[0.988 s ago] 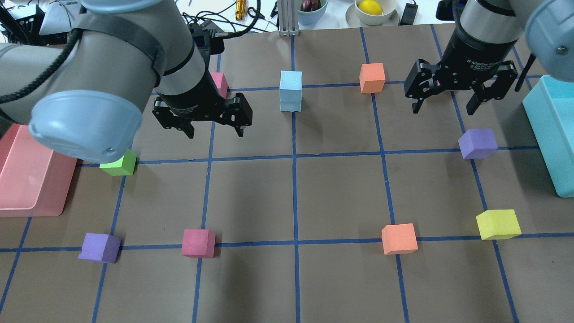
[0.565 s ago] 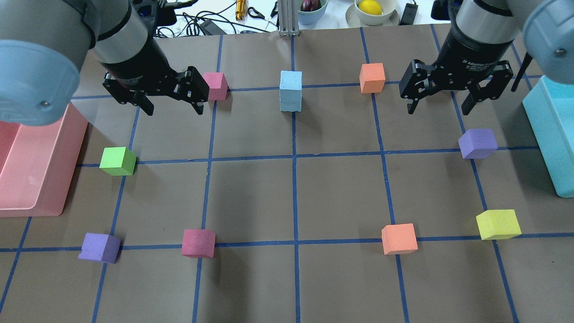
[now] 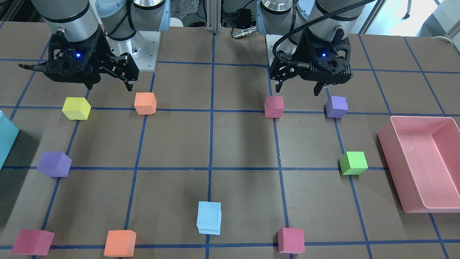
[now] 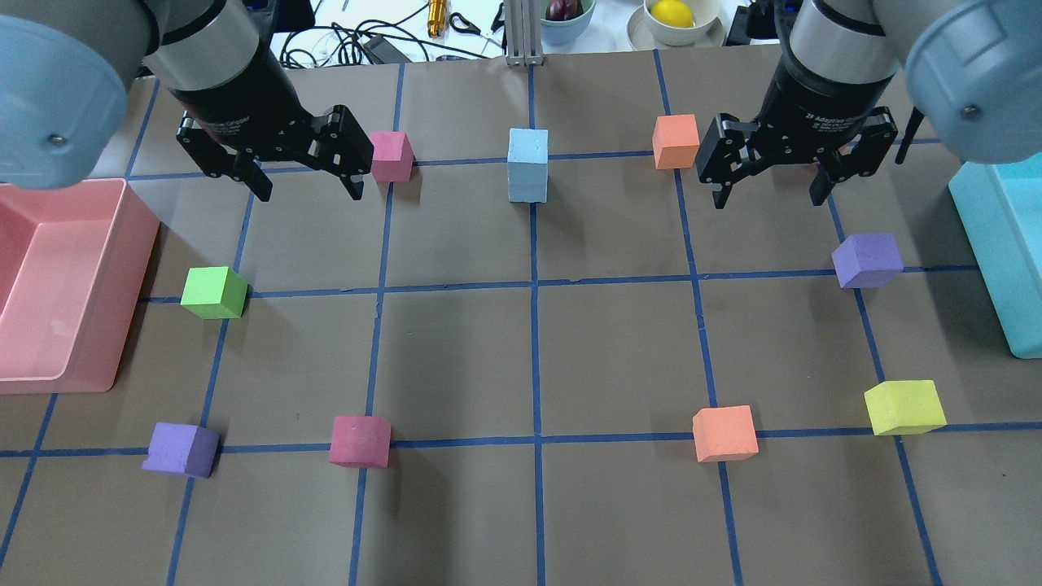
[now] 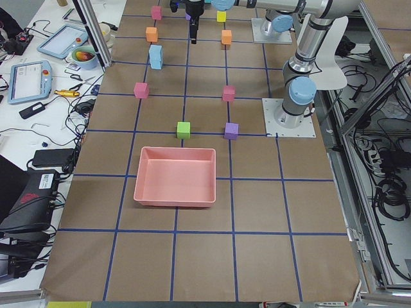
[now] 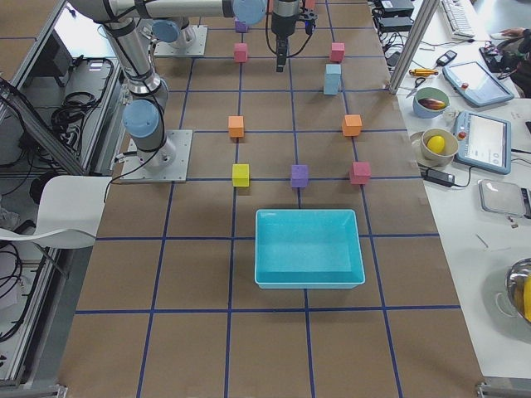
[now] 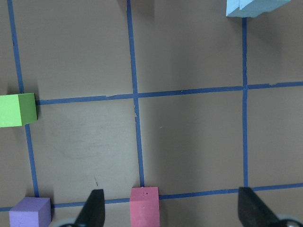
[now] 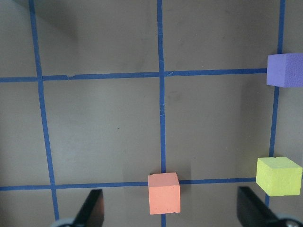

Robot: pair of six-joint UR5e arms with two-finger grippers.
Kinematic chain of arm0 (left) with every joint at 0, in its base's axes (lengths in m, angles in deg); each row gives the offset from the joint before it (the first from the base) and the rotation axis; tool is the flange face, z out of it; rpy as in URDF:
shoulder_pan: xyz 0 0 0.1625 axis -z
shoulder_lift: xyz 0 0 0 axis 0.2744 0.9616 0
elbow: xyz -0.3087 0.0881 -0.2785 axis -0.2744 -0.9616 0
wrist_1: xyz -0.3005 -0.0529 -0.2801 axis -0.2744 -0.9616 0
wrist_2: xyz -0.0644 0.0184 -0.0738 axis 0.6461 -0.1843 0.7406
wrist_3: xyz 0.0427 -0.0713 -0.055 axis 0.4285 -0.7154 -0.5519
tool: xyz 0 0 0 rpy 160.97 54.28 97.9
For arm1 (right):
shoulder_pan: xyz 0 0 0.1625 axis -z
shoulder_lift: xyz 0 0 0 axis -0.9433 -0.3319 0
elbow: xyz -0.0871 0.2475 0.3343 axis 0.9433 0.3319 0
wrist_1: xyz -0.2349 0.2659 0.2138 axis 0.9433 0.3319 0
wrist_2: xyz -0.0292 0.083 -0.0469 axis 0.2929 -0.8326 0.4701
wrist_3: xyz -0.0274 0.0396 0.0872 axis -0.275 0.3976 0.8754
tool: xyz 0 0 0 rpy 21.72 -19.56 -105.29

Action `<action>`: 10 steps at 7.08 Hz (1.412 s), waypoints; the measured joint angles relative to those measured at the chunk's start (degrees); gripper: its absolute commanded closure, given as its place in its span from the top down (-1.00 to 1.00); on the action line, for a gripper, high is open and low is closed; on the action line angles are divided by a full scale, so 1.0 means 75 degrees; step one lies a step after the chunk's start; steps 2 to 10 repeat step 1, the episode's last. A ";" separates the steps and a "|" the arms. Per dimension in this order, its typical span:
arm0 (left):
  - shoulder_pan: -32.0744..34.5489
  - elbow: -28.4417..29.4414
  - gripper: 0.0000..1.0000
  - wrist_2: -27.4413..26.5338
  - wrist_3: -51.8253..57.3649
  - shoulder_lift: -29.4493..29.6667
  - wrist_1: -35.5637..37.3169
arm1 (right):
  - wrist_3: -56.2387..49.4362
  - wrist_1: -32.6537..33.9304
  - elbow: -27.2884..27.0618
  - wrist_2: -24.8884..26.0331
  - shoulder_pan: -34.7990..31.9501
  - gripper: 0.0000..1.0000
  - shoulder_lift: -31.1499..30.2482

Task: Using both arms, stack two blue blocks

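The two pale blue blocks (image 4: 527,163) stand stacked one on the other at the table's far middle, on a blue tape line. The stack also shows in the front-facing view (image 3: 209,217) and at the top edge of the left wrist view (image 7: 255,7). My left gripper (image 4: 309,191) is open and empty, hovering to the left of the stack beside a pink cube (image 4: 391,155). My right gripper (image 4: 768,199) is open and empty, hovering to the right of the stack next to an orange cube (image 4: 676,140). Neither gripper touches the stack.
A pink bin (image 4: 122,244) sits at the left edge and a teal bin (image 4: 993,244) at the right edge. Loose cubes: one green (image 4: 213,291), two purple (image 4: 867,259), one yellow (image 4: 904,405), two orange (image 4: 724,433), three pink (image 4: 360,439).
My left arm has swung left and back, away from the blue stack, uncovering the pink bin. My right gripper has shifted a little left. Both stay open; the stack has not moved.
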 measured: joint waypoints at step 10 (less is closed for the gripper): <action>0.0003 -0.0006 1.00 0.0007 0.0003 0.0004 -0.0002 | -0.0016 0.0056 -0.0001 -0.0007 0.0023 1.00 0.0014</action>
